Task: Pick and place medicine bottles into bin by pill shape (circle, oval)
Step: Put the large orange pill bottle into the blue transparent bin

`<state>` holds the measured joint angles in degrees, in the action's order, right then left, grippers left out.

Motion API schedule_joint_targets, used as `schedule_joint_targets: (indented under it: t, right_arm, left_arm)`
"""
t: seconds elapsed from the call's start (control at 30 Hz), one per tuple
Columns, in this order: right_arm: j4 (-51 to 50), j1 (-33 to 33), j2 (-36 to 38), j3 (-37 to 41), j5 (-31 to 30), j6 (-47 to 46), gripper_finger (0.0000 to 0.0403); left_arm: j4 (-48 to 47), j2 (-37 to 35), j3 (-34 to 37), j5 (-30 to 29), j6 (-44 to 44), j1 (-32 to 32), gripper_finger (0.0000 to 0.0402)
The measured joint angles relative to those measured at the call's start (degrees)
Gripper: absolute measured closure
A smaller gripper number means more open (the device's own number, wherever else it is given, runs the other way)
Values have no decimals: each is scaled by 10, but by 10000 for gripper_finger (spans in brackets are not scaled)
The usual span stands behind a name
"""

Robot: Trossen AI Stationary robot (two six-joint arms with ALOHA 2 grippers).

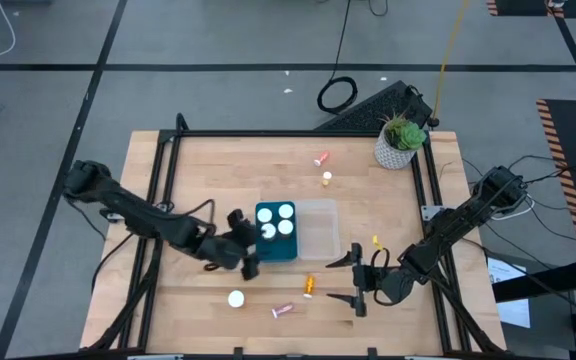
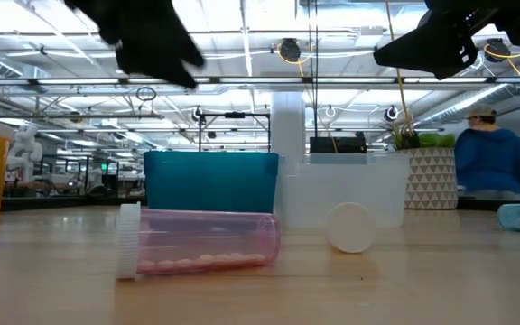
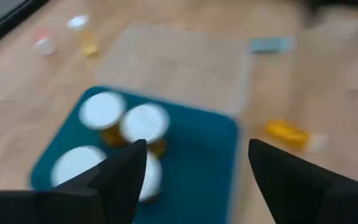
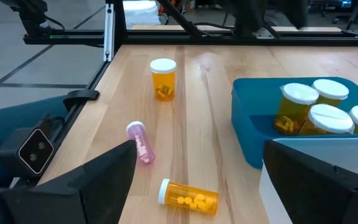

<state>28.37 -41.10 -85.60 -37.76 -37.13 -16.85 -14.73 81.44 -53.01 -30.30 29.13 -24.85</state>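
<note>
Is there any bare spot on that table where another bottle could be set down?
Yes. The tabletop is bare wood between its left rail and the blue bin. The clear bin looks empty. The front is crowded: loose bottles, an amber one among them, lie between the left pincer and the right pincer.

We look straight down on the whole table (image 1: 208,160); low down, level across it, close to bottles. Each wrist view looks past its claw; both share the teal bin (image 3: 204,155).
</note>
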Motion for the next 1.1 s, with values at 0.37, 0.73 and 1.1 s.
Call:
schedule_joint_targets:
  t: [0.37,0.73,1.1]
  right_arm:
    - [0,0,0,0,28,12,62]
    - [-1,0,0,0,28,15,62]
    - [-4,0,0,0,29,11,62]
  left_arm:
    - [-27,-18,-27,-9,30,-155,164]
    - [-249,75,-207,4,82,-221,165]
    - [-367,183,-308,103,40,-208,111]
